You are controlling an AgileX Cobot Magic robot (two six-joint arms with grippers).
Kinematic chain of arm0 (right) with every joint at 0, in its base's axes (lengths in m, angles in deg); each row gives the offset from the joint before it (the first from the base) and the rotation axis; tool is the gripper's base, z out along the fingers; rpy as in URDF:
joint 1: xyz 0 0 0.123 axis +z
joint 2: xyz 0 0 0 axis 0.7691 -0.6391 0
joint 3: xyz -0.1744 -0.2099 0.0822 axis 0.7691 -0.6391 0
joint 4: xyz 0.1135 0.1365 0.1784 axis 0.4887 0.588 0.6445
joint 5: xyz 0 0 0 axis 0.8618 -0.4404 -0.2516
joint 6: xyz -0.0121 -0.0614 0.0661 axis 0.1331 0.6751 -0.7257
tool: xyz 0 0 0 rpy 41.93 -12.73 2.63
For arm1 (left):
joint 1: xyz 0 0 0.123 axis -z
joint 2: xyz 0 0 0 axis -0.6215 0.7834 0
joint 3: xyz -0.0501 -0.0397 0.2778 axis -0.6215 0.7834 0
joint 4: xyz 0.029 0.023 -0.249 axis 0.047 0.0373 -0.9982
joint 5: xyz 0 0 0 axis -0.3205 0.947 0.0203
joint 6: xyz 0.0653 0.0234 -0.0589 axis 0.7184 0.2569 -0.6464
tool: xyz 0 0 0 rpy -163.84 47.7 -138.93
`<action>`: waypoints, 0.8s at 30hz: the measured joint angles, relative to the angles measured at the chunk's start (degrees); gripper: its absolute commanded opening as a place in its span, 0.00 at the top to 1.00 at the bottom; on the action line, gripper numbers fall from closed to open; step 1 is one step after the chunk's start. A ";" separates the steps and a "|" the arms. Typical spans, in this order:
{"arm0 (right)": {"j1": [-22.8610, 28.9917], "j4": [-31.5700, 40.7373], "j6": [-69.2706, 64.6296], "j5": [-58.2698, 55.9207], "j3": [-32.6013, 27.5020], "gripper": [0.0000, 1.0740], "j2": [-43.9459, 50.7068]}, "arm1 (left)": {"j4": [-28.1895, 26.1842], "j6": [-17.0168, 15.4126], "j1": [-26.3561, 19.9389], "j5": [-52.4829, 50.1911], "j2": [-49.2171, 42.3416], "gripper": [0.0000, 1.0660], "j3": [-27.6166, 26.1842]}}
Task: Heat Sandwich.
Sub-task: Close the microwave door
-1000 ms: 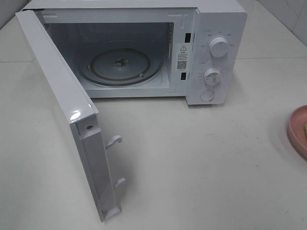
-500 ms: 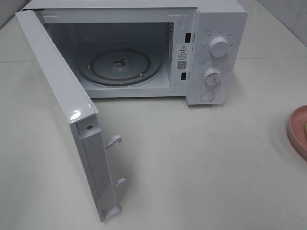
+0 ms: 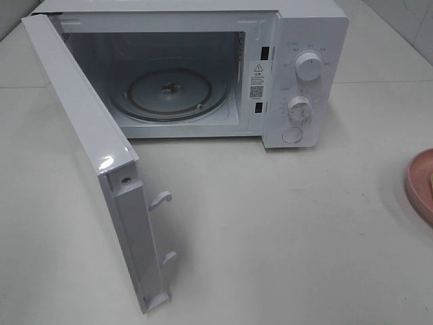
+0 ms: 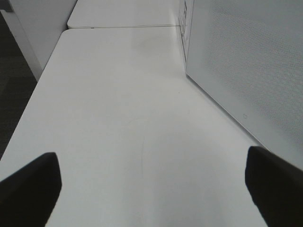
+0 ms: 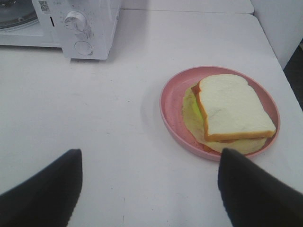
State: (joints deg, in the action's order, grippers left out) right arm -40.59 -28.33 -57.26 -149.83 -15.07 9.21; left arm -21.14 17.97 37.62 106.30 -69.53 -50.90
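Sandwich (image 5: pixel 232 113) on pink plate (image 5: pixel 171 106), just beyond open right pincer (image 5: pixel 149 189).

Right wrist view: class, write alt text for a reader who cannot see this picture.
A sandwich of white bread lies on a round pink plate on a white table. The right gripper hangs open before it, empty. A white microwave stands beyond, at the frame's edge.

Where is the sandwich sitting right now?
The sandwich lies on the pink plate on the table, to the right of the open microwave. The high view shows only the plate's edge at its right border.
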 measured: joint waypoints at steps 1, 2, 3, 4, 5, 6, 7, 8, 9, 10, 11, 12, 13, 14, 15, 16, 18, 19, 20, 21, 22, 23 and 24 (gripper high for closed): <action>0.00 0.00 0.00 0.00 0.00 0.29 0.00 | 0.00 0.00 0.00 0.00 0.00 0.06 0.00; 0.00 0.00 0.00 0.00 0.00 0.29 0.00 | 0.00 0.00 0.00 0.00 0.00 0.06 0.00; 0.00 0.00 0.00 0.00 0.00 0.29 0.00 | 0.00 0.00 0.00 0.00 0.00 0.06 0.00; 0.00 0.00 0.00 0.00 0.00 0.29 0.00 | 0.00 0.00 0.00 0.00 0.00 0.06 0.00; 0.00 0.00 0.00 0.00 0.00 0.29 0.00 | 0.00 0.00 0.00 0.00 0.00 0.06 0.00; 0.00 0.00 0.00 0.00 0.00 0.29 0.00 | 0.00 0.00 0.00 0.00 0.00 0.06 0.00; 0.00 0.00 0.00 0.00 0.00 0.29 0.00 | 0.00 0.00 0.00 0.00 0.00 0.06 0.00; 0.00 0.00 0.00 0.00 0.00 0.29 0.00 | 0.00 0.00 0.00 0.00 0.00 0.06 0.00; 0.00 0.00 0.00 0.00 0.00 0.29 0.00 | 0.00 0.00 0.00 0.00 0.00 0.06 0.00; 0.00 0.00 0.00 0.00 0.00 0.29 0.00 | 0.00 0.00 0.00 0.00 0.00 0.06 0.00; 0.00 0.00 0.00 0.00 0.00 0.29 0.00 | 0.00 0.00 0.00 0.00 0.00 0.06 0.00; 0.00 0.00 0.00 0.00 0.00 0.29 0.00 | 0.00 0.00 0.00 0.00 0.00 0.06 0.00; 0.00 0.00 0.00 0.00 0.00 0.29 0.00 | 0.00 0.00 0.00 0.00 0.00 0.06 0.00; 0.00 0.00 0.00 0.00 0.00 0.29 0.00 | 0.00 0.00 0.00 0.00 0.00 0.06 0.00; 0.00 0.00 0.00 0.00 0.00 0.29 0.00 | 0.00 0.00 0.00 0.00 0.00 0.06 0.00; 0.00 0.00 0.00 0.00 0.00 0.29 0.00 | 0.00 0.00 0.00 0.00 0.00 0.06 0.00; 0.00 0.00 0.00 0.11 -0.06 0.29 0.00 | 0.00 0.00 0.00 0.00 0.00 0.06 0.00; 0.00 0.00 0.00 0.17 -0.06 0.29 0.00 | 0.00 0.00 0.00 0.00 0.00 0.06 0.00; 0.00 0.00 0.00 0.23 -0.06 0.29 0.00 | 0.00 0.00 0.00 0.00 0.00 0.06 0.00; 0.00 0.00 0.00 0.23 -0.06 0.29 0.00 | 0.00 0.00 0.00 0.00 0.00 0.06 0.00; 0.00 0.00 0.00 0.23 -0.06 0.29 0.00 | 0.00 0.00 0.00 0.00 0.00 0.06 0.00; 0.00 0.00 0.00 0.23 -0.06 0.29 0.00 | 0.00 0.00 0.00 0.00 0.00 0.06 0.00; 0.00 0.00 0.00 0.23 -0.06 0.29 0.00 | 0.00 0.00 0.00 0.00 0.00 0.06 0.00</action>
State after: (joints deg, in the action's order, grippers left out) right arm -40.59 -28.33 -57.26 -149.60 -15.12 9.21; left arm -21.14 17.97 37.62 106.30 -69.53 -50.90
